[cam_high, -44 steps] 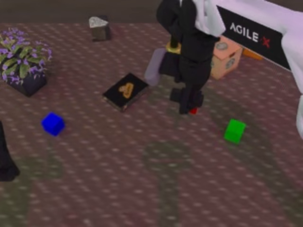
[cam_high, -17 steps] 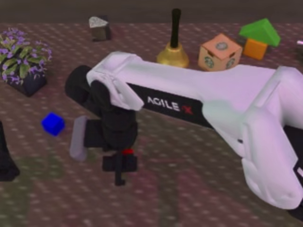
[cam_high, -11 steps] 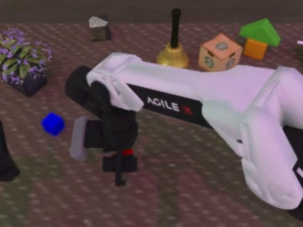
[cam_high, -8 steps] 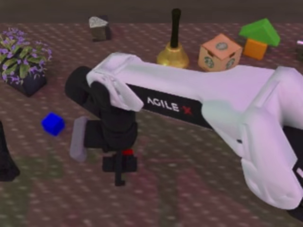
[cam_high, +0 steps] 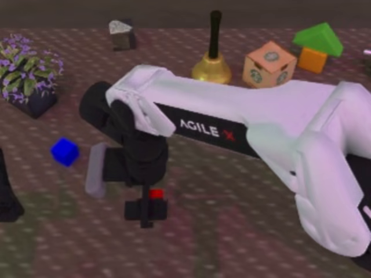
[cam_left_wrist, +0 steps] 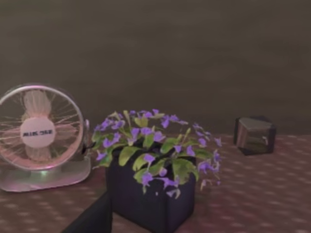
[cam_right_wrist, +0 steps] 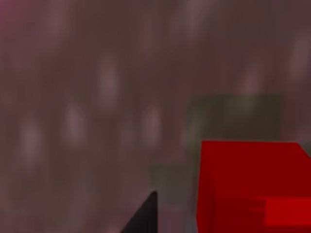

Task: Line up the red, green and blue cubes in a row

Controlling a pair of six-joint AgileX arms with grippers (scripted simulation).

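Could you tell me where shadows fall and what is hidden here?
Top view: the right arm hides much of the table, no green cube shows, and shadows lie on it near the right gripper; the red cube peeks out, the blue cube is unshaded; the left arm sits at the left edge. Right wrist view: a dark patch lies behind the red cube.

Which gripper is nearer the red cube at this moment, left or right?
Right. The right gripper is directly over the red cube, which shows between its fingers. The left arm sits parked at the table's left edge, well beyond the blue cube.
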